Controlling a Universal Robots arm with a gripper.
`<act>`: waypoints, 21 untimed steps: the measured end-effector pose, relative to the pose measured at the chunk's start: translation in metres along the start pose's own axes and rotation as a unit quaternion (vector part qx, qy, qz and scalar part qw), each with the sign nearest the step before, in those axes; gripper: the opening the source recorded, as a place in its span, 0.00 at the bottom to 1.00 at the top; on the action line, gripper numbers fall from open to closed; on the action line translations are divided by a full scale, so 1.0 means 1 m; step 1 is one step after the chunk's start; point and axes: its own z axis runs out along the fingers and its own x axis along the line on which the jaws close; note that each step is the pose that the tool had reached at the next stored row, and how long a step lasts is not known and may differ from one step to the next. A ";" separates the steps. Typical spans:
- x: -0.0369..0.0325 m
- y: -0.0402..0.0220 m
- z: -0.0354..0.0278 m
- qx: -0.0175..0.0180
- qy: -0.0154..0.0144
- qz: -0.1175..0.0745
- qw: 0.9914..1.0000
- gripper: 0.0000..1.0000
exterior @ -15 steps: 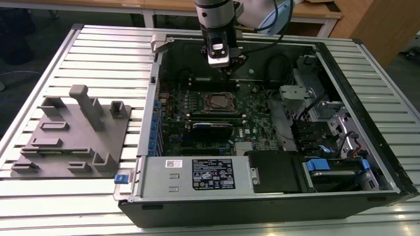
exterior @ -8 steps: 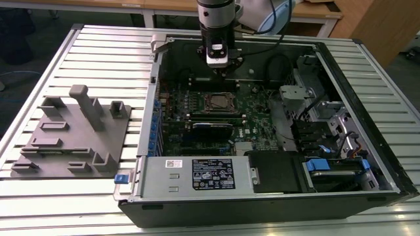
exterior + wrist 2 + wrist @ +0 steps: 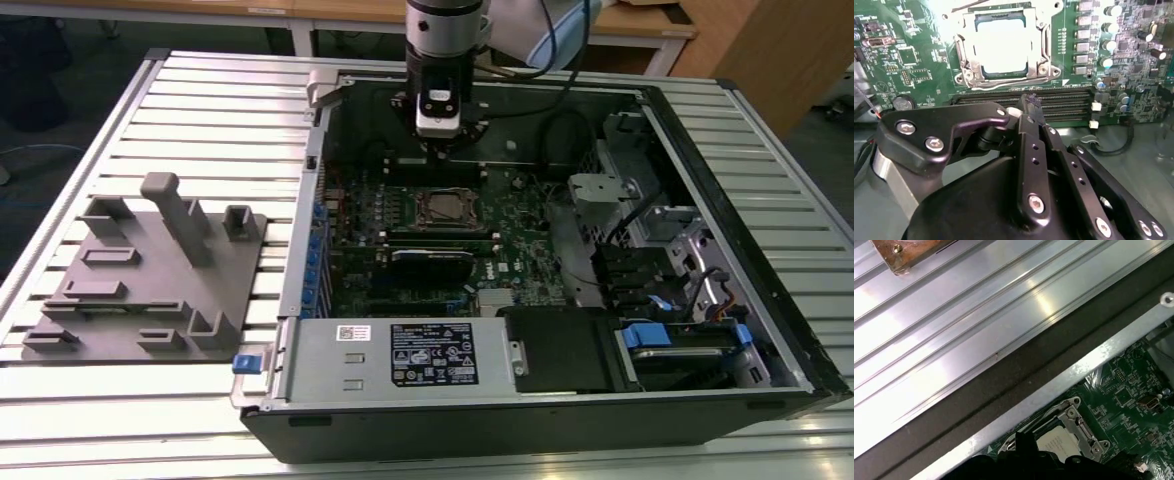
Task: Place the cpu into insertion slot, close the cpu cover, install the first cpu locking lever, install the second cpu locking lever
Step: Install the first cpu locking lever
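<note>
Currently my gripper [image 3: 442, 140] hangs inside the open computer case [image 3: 694, 150], above the far part of the green motherboard [image 3: 521, 215], just beyond the insertion slot [image 3: 446, 207] in the exterior view. In the second wrist view my black fingers [image 3: 1030, 112] are pressed together at the tips, clenched, with nothing between them.

The cpu [image 3: 1002, 44] lies flat in the insertion slot [image 3: 965, 45]; its pale metal top shows through the square window of the cpu cover [image 3: 1038, 47]. The cover's silvery frame lies down around the chip, so the cover looks closed. In the first wrist view the cpu [image 3: 1060, 444] shows as a light square inside the cover frame [image 3: 1080, 426], partly hidden behind my fingers.

Whether the thin locking levers along the socket's sides are latched I cannot tell.

Long dark memory slots [image 3: 1024, 96] run between the socket and my fingertips in the second wrist view.

Exterior view, other items: power supply box [image 3: 400, 352] with a black label at the near edge of the case. A grey fixture block [image 3: 147, 270] with upright pegs sits on the ribbed metal table [image 3: 214, 110] on the exterior view's left, close beside the case.
</note>
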 end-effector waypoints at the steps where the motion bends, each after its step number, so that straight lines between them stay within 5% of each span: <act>1: 0.0000 0.0000 0.0000 0.000 0.000 0.000 1.000 0.11; 11: -0.0033 0.0023 0.0016 -0.001 0.002 -0.026 1.000 0.11; 21: -0.0042 0.0020 0.0028 -0.002 0.003 -0.066 0.998 0.11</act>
